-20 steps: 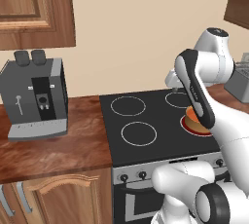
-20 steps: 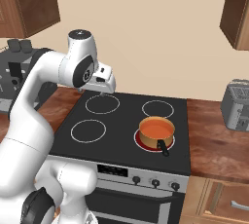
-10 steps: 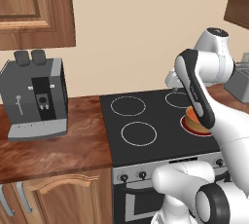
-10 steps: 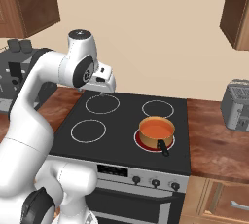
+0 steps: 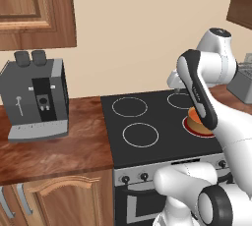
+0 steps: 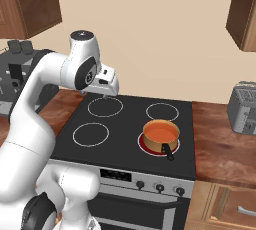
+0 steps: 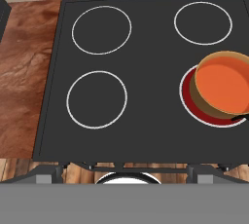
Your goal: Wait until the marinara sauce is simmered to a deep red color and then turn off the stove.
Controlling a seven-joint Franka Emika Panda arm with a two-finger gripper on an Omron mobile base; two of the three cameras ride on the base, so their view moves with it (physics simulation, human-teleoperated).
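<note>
Marinara sauce (image 6: pixel 160 133): smooth orange-red, in a copper saucepan (image 7: pixel 222 85) with a dark handle.
Saucepan place: front right burner (image 7: pixel 194 106) of the stove (image 6: pixel 120 144), which glows red (the other three rings are dark).
Gripper (image 6: pixel 105 94): fingers spread wide apart, holding nothing, high over the rear left burner.
Knobs (image 6: pixel 160 187): on the silver front panel.
Worktop (image 5: pixel 54 154): carries a grey coffee machine (image 5: pixel 37 97).

grey coffee machine (image 5: pixel 37 99) (left counter), toaster (image 6: pixel 243 107)
</note>
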